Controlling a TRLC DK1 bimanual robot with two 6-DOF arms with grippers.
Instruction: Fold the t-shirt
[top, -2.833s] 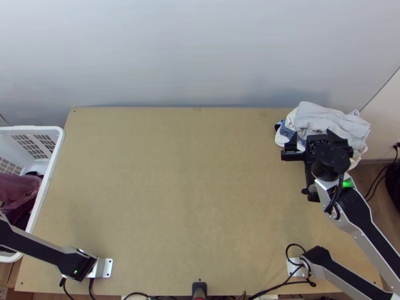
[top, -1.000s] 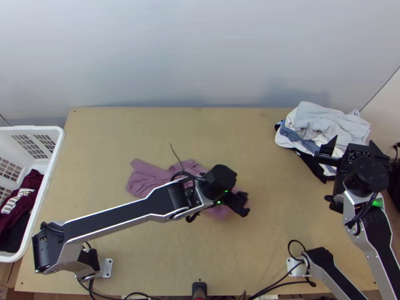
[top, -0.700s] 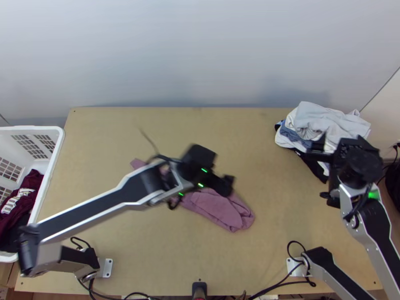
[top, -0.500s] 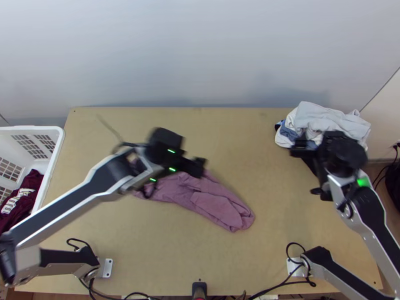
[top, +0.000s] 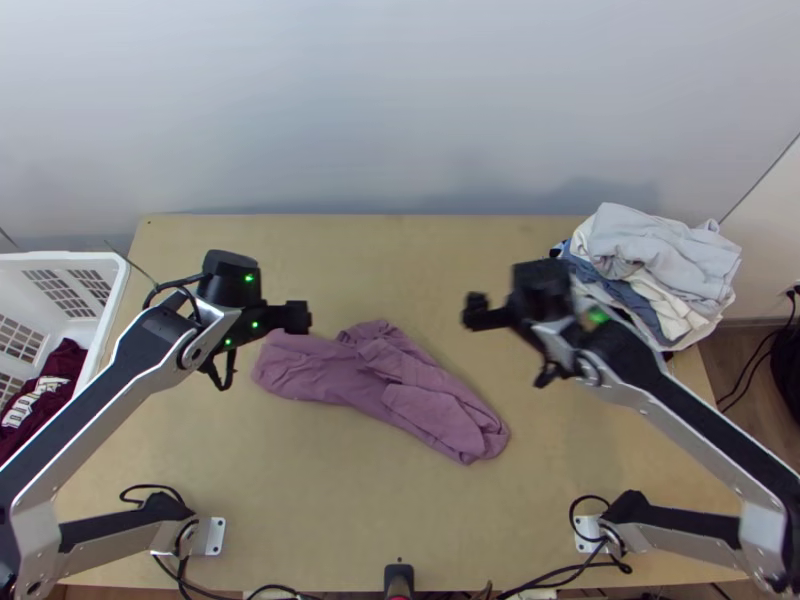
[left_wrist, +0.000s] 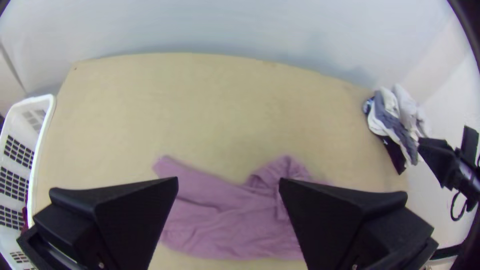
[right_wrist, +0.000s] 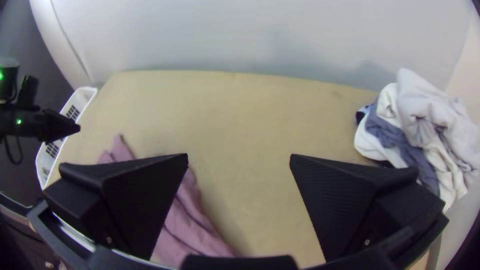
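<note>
A mauve t-shirt (top: 390, 385) lies bunched in a long crumpled strip across the middle of the table. Over its left end, in the top view, my left gripper (top: 290, 317) is above the table. The left wrist view has my left gripper (left_wrist: 228, 185) open, with the t-shirt (left_wrist: 225, 220) beyond its parted fingers. My right gripper (top: 482, 312) hangs to the right of the shirt's upper part. In the right wrist view my right gripper (right_wrist: 239, 160) is open, holding nothing, and the shirt (right_wrist: 190, 225) is partly behind one finger.
A white basket (top: 112, 310) with a dark maroon garment (top: 45, 395) stands at the table's left. At the far right corner lies a pile of grey, white and blue clothes (top: 660, 255). Bare table (top: 350, 510) stretches along the near side.
The left arm came in over the table, and the shirt now lies there, let go. The left gripper then moved off leftward. The right gripper has moved left, away from the clothes pile.
</note>
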